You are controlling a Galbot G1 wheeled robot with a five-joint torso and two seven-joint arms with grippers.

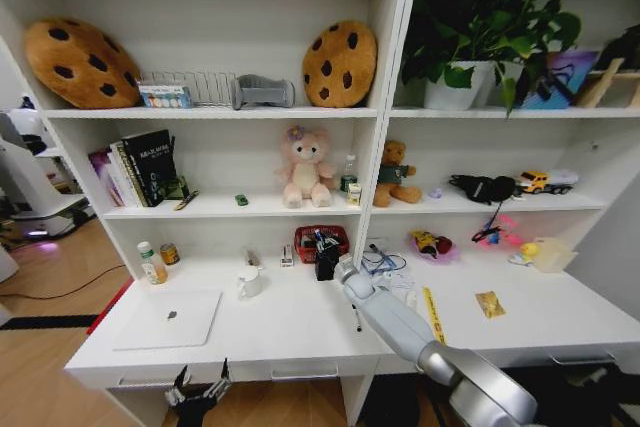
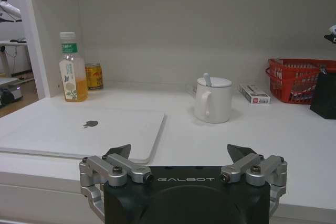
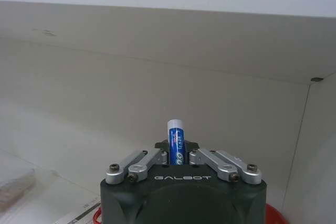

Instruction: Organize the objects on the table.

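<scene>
Right hand (image 3: 177, 157) around blue tube (image 3: 175, 141)

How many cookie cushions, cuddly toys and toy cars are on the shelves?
Cookie cushions: 2
Plush toys: 2
Toy vehicles: 2, a green car and a yellow truck
Total: 6
Off the shelves, the right gripper holds a blue tube; the left gripper waits open at the table front.

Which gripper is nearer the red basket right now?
Right. The right gripper, jaws shut on a blue tube, is just above the red basket. The left gripper hangs off the table's front edge, by the laptop.
</scene>
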